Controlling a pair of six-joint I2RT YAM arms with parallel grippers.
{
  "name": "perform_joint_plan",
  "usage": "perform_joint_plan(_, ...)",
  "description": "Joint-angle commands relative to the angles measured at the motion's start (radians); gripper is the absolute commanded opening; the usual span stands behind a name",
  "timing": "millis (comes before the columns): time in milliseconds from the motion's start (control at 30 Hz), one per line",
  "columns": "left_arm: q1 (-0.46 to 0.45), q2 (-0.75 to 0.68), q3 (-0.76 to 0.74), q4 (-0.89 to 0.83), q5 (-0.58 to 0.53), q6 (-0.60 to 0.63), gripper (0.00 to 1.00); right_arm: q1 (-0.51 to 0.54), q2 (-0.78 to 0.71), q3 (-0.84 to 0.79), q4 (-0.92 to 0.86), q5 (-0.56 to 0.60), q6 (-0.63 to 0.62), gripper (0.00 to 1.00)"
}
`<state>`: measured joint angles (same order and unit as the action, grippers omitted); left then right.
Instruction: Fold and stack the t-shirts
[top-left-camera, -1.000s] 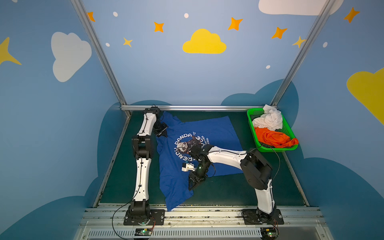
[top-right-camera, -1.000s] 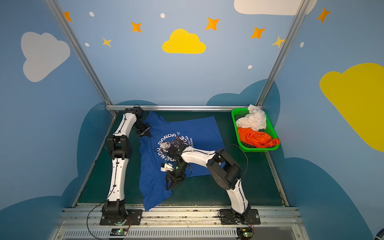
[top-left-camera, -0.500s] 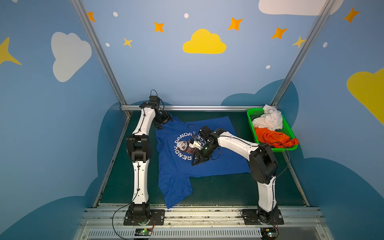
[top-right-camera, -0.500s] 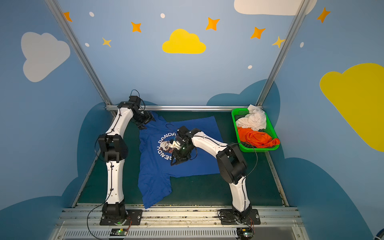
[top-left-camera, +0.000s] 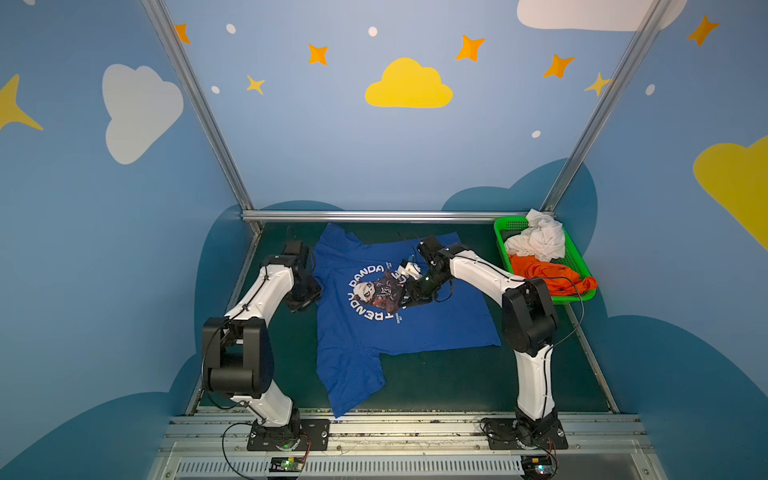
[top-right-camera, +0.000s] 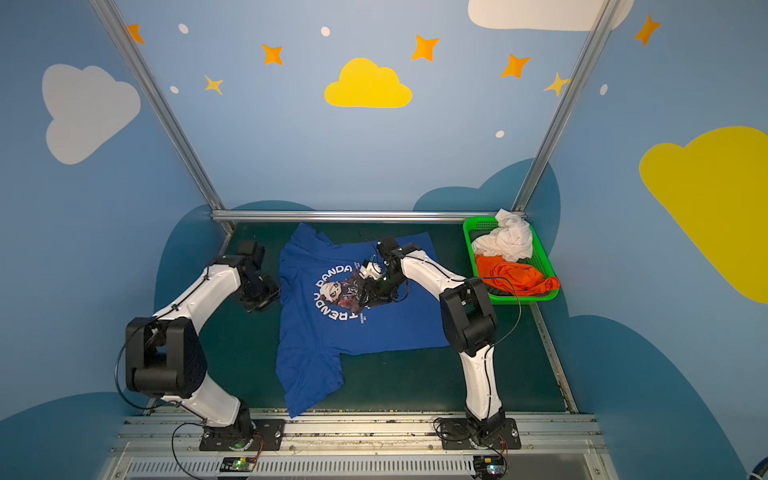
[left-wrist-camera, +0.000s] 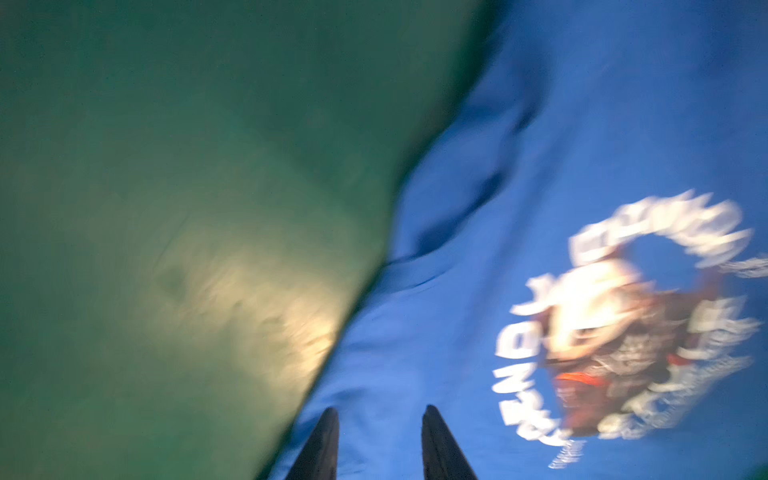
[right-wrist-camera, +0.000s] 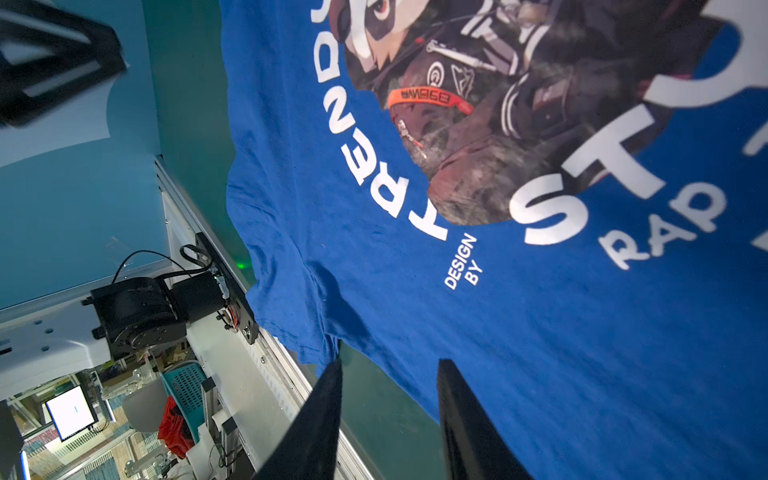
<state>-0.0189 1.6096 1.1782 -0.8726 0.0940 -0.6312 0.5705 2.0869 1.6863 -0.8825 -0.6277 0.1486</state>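
Blue t-shirt (top-left-camera: 436, 328) lies spread on the green surface (top-left-camera: 457, 386), print up. Left tool (left-wrist-camera: 380, 415) hovers at its side edge and right tool (right-wrist-camera: 391, 365) above the print, both partly open and empty. Spreading seems done; the first fold needs an edge pinched.

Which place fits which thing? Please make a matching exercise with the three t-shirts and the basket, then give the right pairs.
1. blue t-shirt
2. white t-shirt
3. orange t-shirt
4. green basket

A. crumpled, near end of the basket
B. far right corner of the table
C. spread on the table, print up
D. crumpled, far end of the basket

Pairs: 1-C; 2-D; 3-A; 4-B
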Motion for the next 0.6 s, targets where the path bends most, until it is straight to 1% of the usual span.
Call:
perform_joint_plan(0,-0.015,-0.067,-0.111,0.069,-0.050,-0.090,0.51,-0.016,-0.018,-0.034,0.017,0.010,-0.009,0.41)
perform_joint_plan(67,-0.030,-0.071,-0.160,0.082,-0.044,-0.099,0.58,-0.020,-0.028,-0.050,0.030,0.004,-0.002,0.41)
perform_joint_plan(133,-0.049,-0.064,-0.186,0.092,-0.033,-0.102,0.60,-0.021,-0.032,-0.061,0.036,0.000,-0.001,0.41)
perform_joint_plan(200,-0.068,-0.047,-0.204,0.099,-0.033,-0.106,0.60,-0.022,-0.037,-0.066,0.037,0.000,0.001,0.41)
perform_joint_plan(233,-0.079,-0.038,-0.213,0.103,-0.033,-0.108,0.58,-0.023,-0.039,-0.069,0.039,0.000,0.002,0.41)
perform_joint_plan(300,-0.091,-0.013,-0.232,0.120,-0.032,-0.116,0.51,-0.023,-0.043,-0.077,0.046,-0.001,0.005,0.40)
perform_joint_plan(367,-0.102,0.020,-0.249,0.135,-0.020,-0.124,0.38,-0.023,-0.049,-0.088,0.052,-0.003,0.010,0.41)
perform_joint_plan(567,-0.144,0.079,-0.228,0.135,-0.031,-0.135,0.10,-0.022,-0.054,-0.103,0.053,-0.004,0.015,0.40)
